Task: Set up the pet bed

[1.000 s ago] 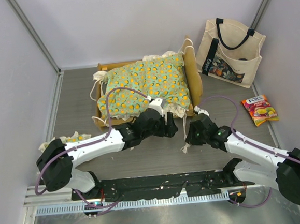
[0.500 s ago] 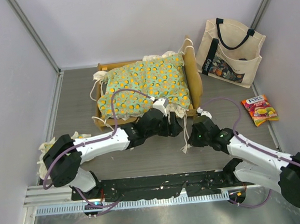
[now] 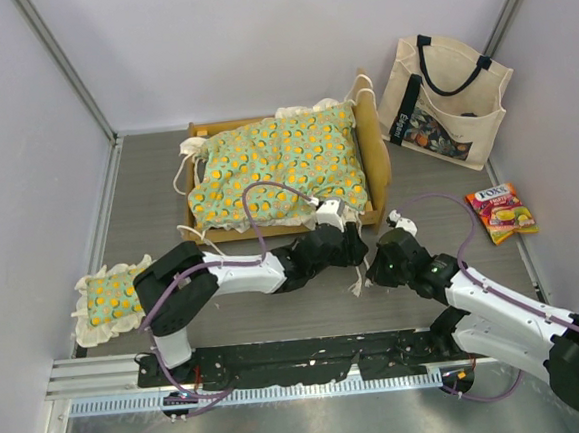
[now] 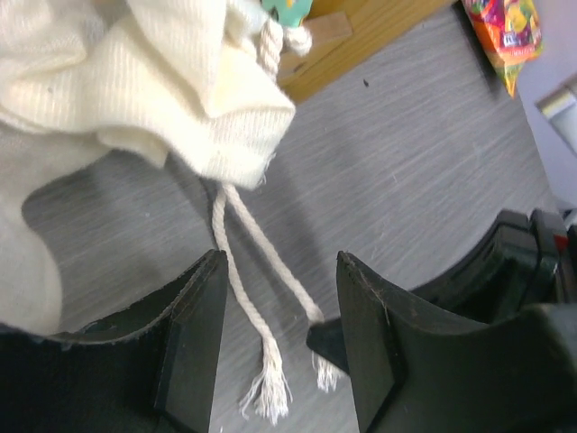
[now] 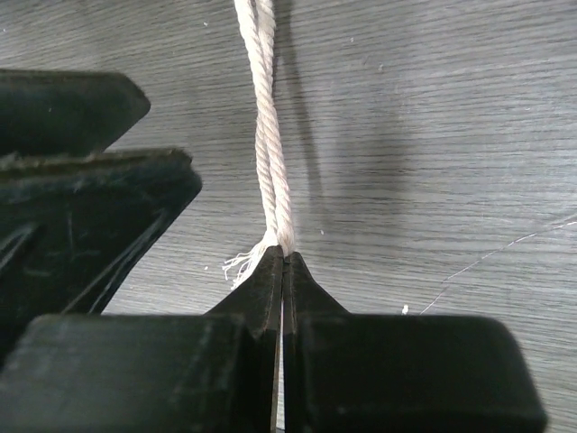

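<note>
One of the cream cotton ties (image 5: 270, 162) of the mattress cushion (image 3: 286, 167) is now pinched in the right gripper (image 5: 282, 263), whose jaws stood apart a second ago. The left gripper (image 4: 279, 298) has moved right and straddles both cords, jaws spread but narrowing. The pet bed (image 3: 373, 160) stands mid-table (image 3: 147, 188), cushion inside. Tying looks imminent.

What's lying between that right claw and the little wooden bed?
Two cream ties from the pet bed's cushion stretch over the table towards the right gripper, which pinches one of them. The left gripper straddles them. Both wrist views show it.
</note>
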You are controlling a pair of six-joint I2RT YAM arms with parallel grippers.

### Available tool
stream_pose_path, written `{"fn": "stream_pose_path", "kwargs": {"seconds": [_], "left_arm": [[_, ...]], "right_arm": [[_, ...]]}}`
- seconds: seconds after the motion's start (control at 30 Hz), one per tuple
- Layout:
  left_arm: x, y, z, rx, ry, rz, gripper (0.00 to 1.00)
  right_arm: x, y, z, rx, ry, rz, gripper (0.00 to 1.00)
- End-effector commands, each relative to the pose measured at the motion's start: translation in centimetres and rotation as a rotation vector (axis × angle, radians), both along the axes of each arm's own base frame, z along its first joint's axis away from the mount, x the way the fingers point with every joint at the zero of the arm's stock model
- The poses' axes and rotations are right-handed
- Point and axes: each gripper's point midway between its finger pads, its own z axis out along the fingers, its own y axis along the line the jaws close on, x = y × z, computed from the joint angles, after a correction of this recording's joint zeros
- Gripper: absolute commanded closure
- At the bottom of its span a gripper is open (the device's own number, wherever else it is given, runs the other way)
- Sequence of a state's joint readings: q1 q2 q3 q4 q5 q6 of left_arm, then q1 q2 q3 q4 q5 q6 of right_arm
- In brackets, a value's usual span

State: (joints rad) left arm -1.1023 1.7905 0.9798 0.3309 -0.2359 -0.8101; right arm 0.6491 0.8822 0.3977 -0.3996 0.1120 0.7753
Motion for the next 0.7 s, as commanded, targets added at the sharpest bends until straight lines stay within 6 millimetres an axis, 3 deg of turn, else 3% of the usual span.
{"fn": "stream_pose_path", "kwargs": {"seconds": [0.0, 0.2, 0.47, 0.57, 0.67], "left_arm": [[3.5, -2.1, 4.6, -0.124, -0.191, 0.104, 0.46], [5.0, -2.1, 5.5, -0.117, -0.302, 0.177, 0.49], [7.2, -2.4, 4.2, -0.064, -0.331, 0.275, 0.55], [7.5, -2.4, 3.8, -0.05, -0.329, 0.295, 0.63], [7.4, -2.3, 3.2, -0.037, -0.319, 0.293, 0.64]], "right_arm": [[0.4, 0.1, 0.3, 0.01, -0.026, -0.014, 0.99], [0.5, 0.3, 0.5, 0.02, -0.034, -0.003, 0.99], [0.5, 0.8, 0.8, 0.033, -0.04, 0.017, 0.99], [0.5, 0.8, 0.8, 0.036, -0.041, 0.02, 0.99], [0.5, 0.8, 0.9, 0.036, -0.045, 0.022, 0.99]]}}
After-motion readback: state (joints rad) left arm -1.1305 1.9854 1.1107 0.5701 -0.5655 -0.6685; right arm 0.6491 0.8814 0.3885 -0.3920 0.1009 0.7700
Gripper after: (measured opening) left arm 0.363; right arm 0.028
